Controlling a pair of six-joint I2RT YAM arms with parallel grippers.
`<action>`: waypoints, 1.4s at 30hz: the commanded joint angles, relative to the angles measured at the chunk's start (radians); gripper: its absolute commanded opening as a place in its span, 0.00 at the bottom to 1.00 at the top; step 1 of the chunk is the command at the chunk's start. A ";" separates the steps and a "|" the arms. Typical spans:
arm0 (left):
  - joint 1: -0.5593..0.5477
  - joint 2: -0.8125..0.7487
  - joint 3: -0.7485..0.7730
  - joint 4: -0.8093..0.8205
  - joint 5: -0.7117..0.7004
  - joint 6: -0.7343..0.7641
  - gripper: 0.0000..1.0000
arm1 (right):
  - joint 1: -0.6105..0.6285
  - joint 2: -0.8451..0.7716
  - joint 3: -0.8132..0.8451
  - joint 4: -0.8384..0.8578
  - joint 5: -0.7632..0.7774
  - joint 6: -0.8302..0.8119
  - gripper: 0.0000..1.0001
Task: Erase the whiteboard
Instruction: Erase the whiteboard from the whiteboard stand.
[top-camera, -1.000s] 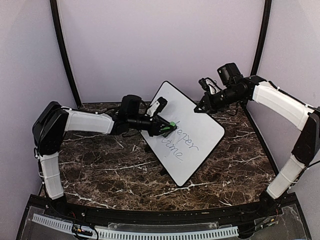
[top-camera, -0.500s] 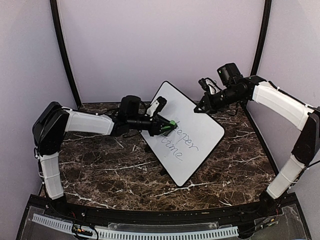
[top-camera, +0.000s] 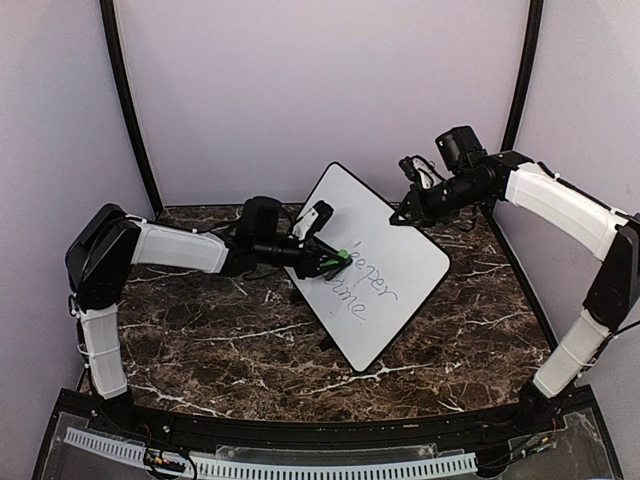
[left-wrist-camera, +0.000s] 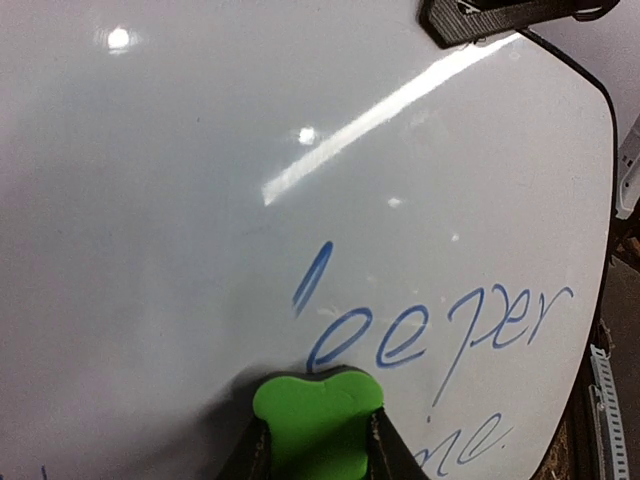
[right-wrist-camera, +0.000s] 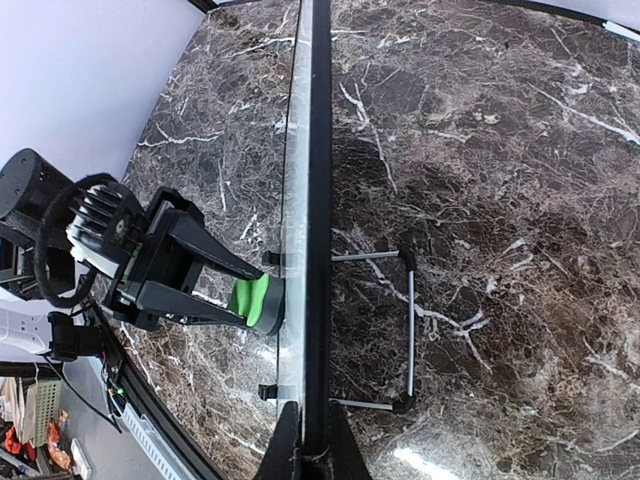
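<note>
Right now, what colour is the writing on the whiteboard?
The writing is blue, clearest in the left wrist view.

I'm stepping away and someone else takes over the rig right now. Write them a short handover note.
Right gripper: shut on the upper edge of the large white black-framed whiteboard, which stands tilted on the dark marble table.
Left gripper: shut on the small green eraser block, held against the board face.
Done: upper area looks clean.
Left to do: blue handwritten words beside the eraser.
</note>
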 joint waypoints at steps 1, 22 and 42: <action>-0.018 0.106 0.143 -0.096 -0.086 0.001 0.00 | 0.059 0.010 -0.009 0.010 -0.104 -0.119 0.00; -0.053 0.065 -0.092 0.032 -0.181 -0.049 0.00 | 0.059 0.029 0.001 0.008 -0.109 -0.119 0.00; -0.105 0.081 0.080 0.090 -0.254 -0.008 0.00 | 0.059 0.033 0.007 0.002 -0.110 -0.119 0.00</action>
